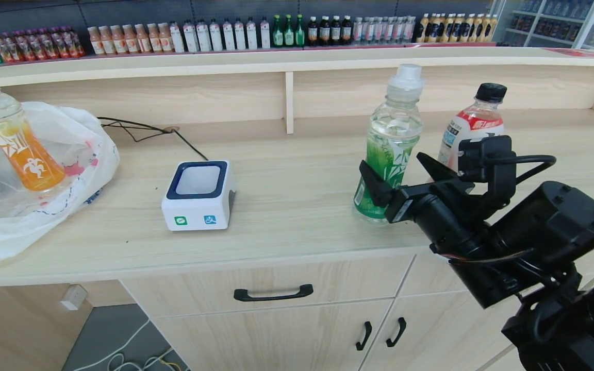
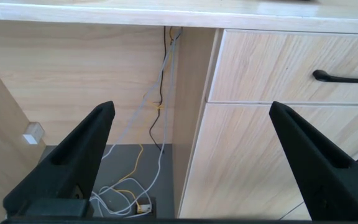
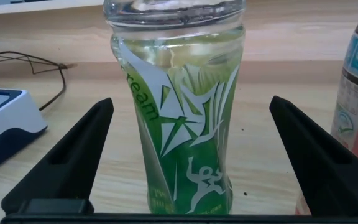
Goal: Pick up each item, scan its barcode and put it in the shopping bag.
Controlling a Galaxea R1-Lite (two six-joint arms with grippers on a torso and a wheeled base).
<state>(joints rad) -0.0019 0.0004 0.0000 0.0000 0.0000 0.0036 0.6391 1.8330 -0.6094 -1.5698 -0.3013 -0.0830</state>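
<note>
The clear plastic bottle with a green label and a pale cap stands upright on the light wooden table, at the robot's right side. The right hand is at the lower half of this bottle. Its two black fingers are apart, one on each side of the bottle. In the right wrist view the bottle stands between the fingers of the right hand with a gap on both sides, so they do not touch it.

Just beside the green bottle, further to the right and a little behind, stands a clear bottle with a red and white label and a black cap. It is also upright.

Near the middle of the table sits the white box-shaped scanner with a dark blue frame around its window, well apart from both bottles. A thin black cable runs from behind it to the back of the table.

At the far left of the table lies the thin white plastic shopping bag. A clear bottle with an orange label stands tilted in it, and its neck and cap come out above the bag.

The left hand is below the table edge with its fingers wide apart and nothing between them. It faces the wooden cabinet front with a black handle.

Behind the table, a long shelf carries a row of many drink bottles.
</note>
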